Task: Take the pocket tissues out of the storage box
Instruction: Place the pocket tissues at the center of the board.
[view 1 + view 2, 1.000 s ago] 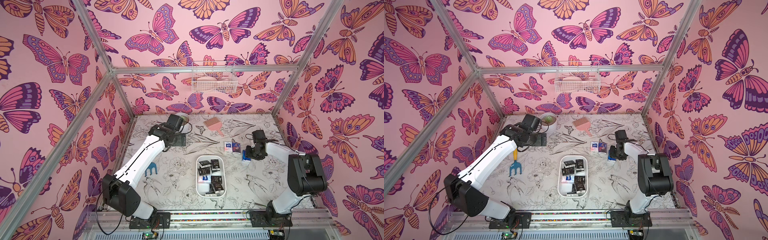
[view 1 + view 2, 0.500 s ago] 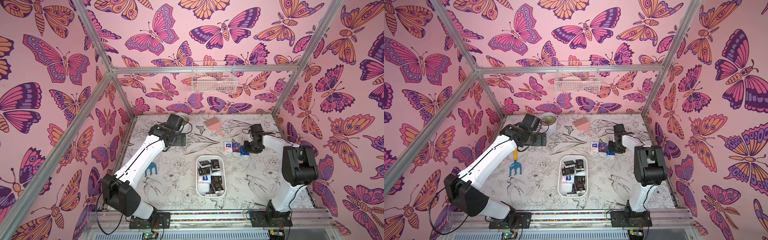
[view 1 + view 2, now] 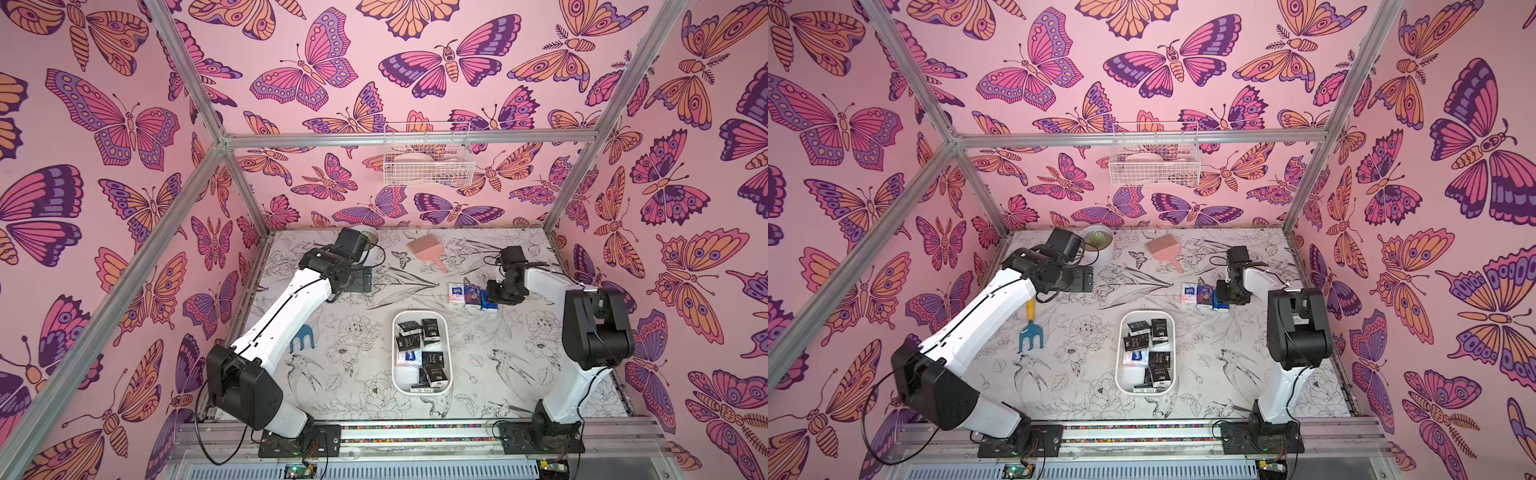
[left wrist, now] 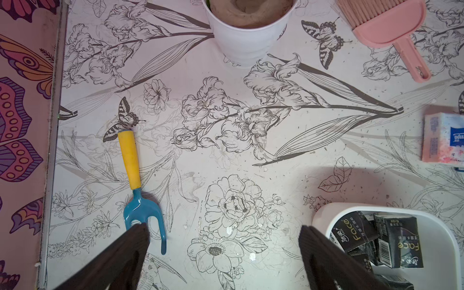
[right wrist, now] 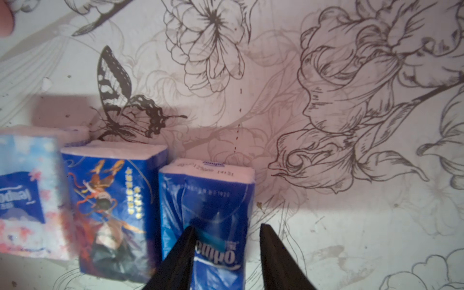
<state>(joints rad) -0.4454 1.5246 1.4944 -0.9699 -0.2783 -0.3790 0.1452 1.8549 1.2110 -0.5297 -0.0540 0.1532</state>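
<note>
1. The right gripper (image 5: 227,226) hangs low over the table (image 5: 326,238) with its jaws parted. Its wrist view puts 1 finger across the face of the blue packet (image 5: 208,198) and the other just off that packet's edge, pinching nothing.
2. Only that view gives detail of the 3 packets lying in a row on the table, just beside one another: the blue packet, a dark-blue packet (image 5: 110,200) and a blurred white-blue packet (image 5: 22,190). Both top views show the row as small patches, with the gripper hiding part of the blue packet (image 3: 487,306).
3. The left gripper (image 4: 223,227) is spread wide in its wrist view; the top views do not show its jaws.
4. The box (image 3: 395,357) lies mid-table, close to the row, holding the other packets (image 3: 430,330), mostly black. The left wrist view catches only the far end of it.
5. The fork (image 3: 1030,332) shows its yellow handle in a top view; in a top view the left arm (image 3: 286,316) hides that handle.
6. In a top view the pot (image 3: 1098,257) holds a green plant (image 3: 1097,238), which the left wrist view cuts off. The brush (image 3: 424,251) lies near the back. The basket (image 3: 428,166) on the wall appears only in the top views.
</note>
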